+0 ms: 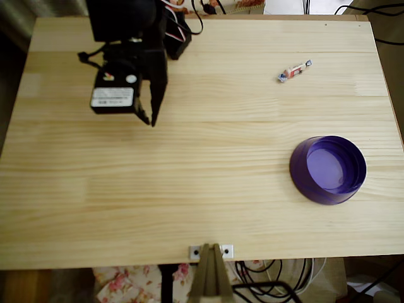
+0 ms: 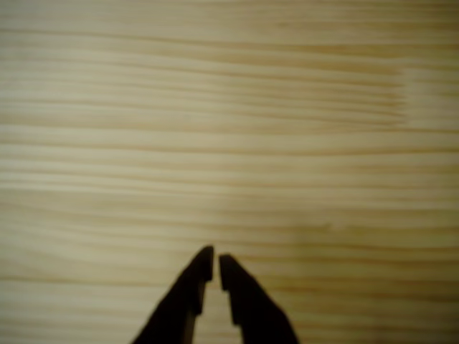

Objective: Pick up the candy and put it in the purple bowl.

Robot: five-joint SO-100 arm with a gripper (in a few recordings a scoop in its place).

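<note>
The candy [image 1: 294, 71], a tiny wrapped sweet with a white and red middle and bluish twisted ends, lies on the wooden table [image 1: 202, 208] at the upper right of the overhead view. The purple bowl [image 1: 328, 169] sits below it near the right edge, its lighter violet inside bare. My black gripper [image 1: 150, 120] hangs over the table's upper left, far from both. In the wrist view its fingertips [image 2: 216, 269] nearly touch above bare wood, so the gripper is shut with nothing in it.
The arm's black body [image 1: 126, 57] covers the upper left corner. A small metal bracket [image 1: 211, 252] sits at the table's front edge, with cables [image 1: 265, 284] below it. Cables also run along the back edge.
</note>
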